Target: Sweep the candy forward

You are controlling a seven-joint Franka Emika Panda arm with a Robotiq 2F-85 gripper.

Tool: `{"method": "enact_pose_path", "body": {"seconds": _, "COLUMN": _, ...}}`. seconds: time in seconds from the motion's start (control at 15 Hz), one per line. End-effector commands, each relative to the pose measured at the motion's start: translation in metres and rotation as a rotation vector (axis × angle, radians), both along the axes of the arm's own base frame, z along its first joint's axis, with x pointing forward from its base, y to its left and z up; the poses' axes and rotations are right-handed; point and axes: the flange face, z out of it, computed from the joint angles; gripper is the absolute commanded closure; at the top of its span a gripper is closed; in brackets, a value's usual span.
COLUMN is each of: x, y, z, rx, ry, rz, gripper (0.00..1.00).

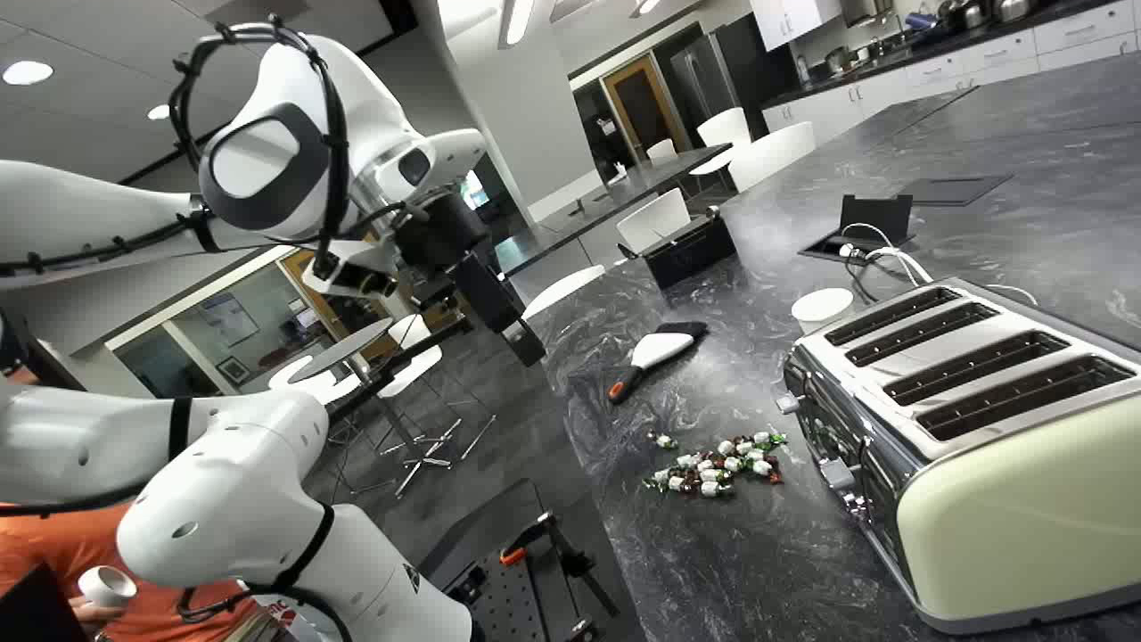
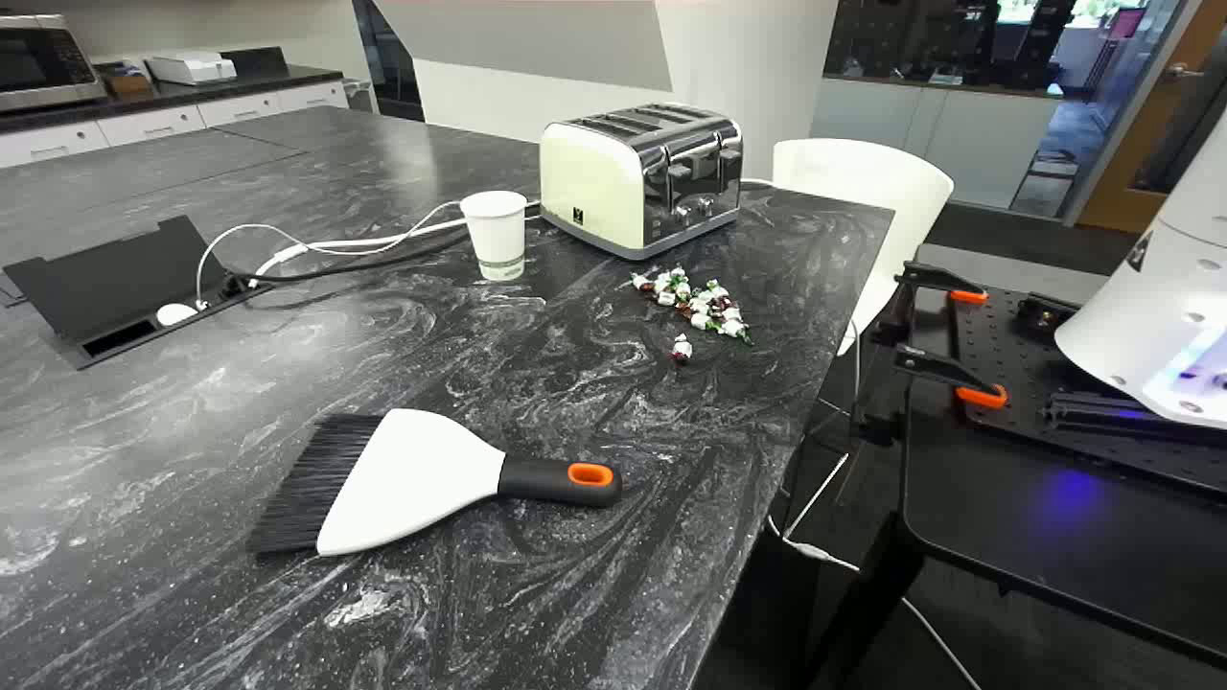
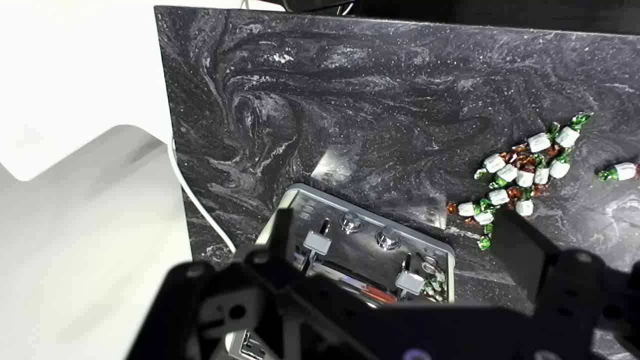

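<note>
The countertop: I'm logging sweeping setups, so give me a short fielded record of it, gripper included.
candy: loose cluster near the toaster, one piece lying apart
brush: flat on the countertop, bristles away from the robot base
toaster: four slots, cream and chrome
white cup: upright beside the toaster
gripper: open, holding nothing

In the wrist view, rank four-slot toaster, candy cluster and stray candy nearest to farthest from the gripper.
1. Four-slot toaster: framed by the open gripper.
2. Candy cluster: upper right of the toaster.
3. Stray candy: at the right edge.
</note>
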Motion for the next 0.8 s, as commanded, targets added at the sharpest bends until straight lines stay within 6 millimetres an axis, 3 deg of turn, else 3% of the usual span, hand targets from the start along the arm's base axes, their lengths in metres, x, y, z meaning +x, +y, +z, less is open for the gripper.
{"method": "enact_pose_path", "body": {"seconds": 0.0, "x": 0.000, "y": 0.000, "z": 0.001, "rx": 0.000, "ry": 0.001, "rz": 0.000, "gripper": 0.00}}
{"method": "enact_pose_path", "body": {"seconds": 0.33, "x": 0.001, "y": 0.008, "z": -0.001, "rx": -0.008, "ry": -0.006, "rz": 0.019, "gripper": 0.00}}
{"method": "enact_pose_path", "body": {"seconds": 0.47, "x": 0.002, "y": 0.035, "z": -0.009, "rx": 0.034, "ry": -0.005, "rz": 0.085, "gripper": 0.00}}
{"method": "enact_pose_path", "body": {"seconds": 0.73, "x": 0.013, "y": 0.129, "z": -0.032, "rx": 0.150, "ry": 0.034, "rz": 0.258, "gripper": 0.00}}
